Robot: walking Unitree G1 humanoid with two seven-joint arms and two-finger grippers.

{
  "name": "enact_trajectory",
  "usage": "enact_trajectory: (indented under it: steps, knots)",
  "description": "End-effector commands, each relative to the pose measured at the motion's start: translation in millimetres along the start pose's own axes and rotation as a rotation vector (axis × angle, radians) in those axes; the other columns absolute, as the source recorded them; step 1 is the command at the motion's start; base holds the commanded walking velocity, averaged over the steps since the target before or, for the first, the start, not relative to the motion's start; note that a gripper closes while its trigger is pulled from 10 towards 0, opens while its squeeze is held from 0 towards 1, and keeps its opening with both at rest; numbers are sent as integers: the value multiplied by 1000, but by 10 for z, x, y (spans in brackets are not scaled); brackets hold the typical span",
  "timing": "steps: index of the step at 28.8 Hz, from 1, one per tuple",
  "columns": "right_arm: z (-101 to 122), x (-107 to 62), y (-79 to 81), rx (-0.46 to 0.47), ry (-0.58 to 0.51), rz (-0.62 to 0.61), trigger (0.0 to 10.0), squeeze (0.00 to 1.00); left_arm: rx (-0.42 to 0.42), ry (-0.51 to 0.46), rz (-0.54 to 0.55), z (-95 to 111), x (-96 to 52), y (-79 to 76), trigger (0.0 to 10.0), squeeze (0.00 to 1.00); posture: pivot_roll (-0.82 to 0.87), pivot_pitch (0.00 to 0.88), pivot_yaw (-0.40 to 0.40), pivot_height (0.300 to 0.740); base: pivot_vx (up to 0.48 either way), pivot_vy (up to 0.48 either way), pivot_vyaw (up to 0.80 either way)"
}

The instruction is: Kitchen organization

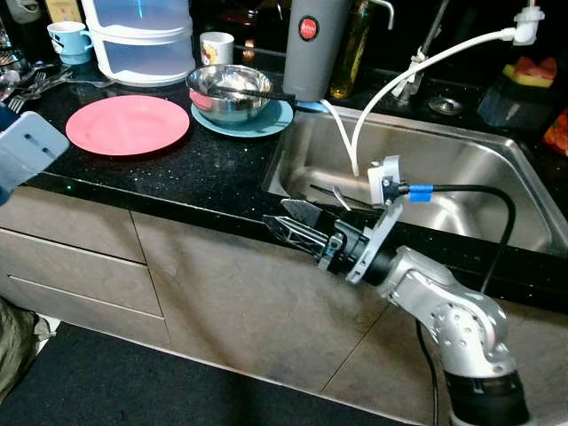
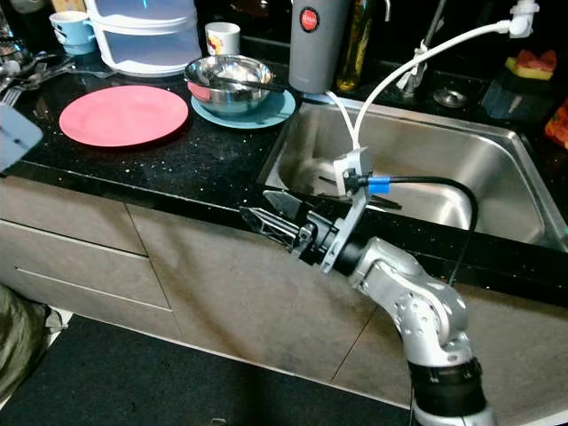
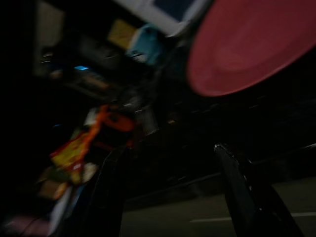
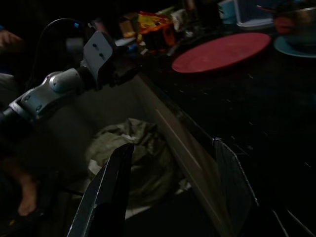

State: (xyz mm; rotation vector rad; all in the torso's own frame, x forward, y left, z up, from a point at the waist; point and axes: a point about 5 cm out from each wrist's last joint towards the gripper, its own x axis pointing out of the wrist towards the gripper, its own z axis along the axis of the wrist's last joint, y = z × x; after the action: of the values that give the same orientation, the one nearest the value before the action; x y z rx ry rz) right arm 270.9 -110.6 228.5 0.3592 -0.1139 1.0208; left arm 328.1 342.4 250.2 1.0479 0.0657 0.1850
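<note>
A pink plate [image 1: 127,124] lies on the black counter [image 1: 204,169], left of a steel bowl [image 1: 229,89] that sits on a blue plate [image 1: 266,120] with a dark utensil across it. My right gripper [image 1: 277,215] is open and holds nothing; it hovers over the counter's front edge by the sink's [image 1: 444,177] left corner, pointing left. The left arm's wrist mount [image 1: 27,146] shows at the far left, before the counter. In the left wrist view, the left gripper [image 3: 169,149] is open, and the pink plate [image 3: 252,44] lies beyond it.
A stacked plastic container [image 1: 142,40], a blue mug [image 1: 69,40], a white mug [image 1: 216,46] and loose cutlery [image 1: 35,84] line the back. A grey canister [image 1: 311,44] stands by the sink, where a white hose [image 1: 399,84] hangs. Green cloth [image 4: 133,153] lies on the floor.
</note>
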Motion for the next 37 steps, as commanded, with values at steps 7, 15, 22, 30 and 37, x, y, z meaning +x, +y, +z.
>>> enact_trajectory:
  steps: [7, 15, 22, 30, 37]
  knots:
    - [51, -91, 27, -9, 18, -25, 10000, 0, -4, -22, -114, 22, 131, -152, 10000, 0, 30, 74, -52, 740, 0, 0, 0]
    - [93, -146, 94, -11, 46, -17, 10000, 0, 43, -31, -150, 68, 232, -132, 10000, 0, 6, 124, -52, 740, 0, 0, 0]
    - [83, -181, 195, -30, 106, 26, 10000, 0, 34, -40, -224, 116, 274, -194, 10000, 0, -7, 148, -56, 740, 0, 0, 0]
    - [82, -179, 198, -28, 125, 23, 10000, 0, -11, -121, -273, 315, 305, -159, 10000, 0, 3, 154, -64, 740, 0, 0, 0]
    - [95, -179, 213, -36, 140, 22, 10000, 0, -22, -68, -319, 210, 300, -175, 10000, 0, -5, 172, -73, 740, 0, 0, 0]
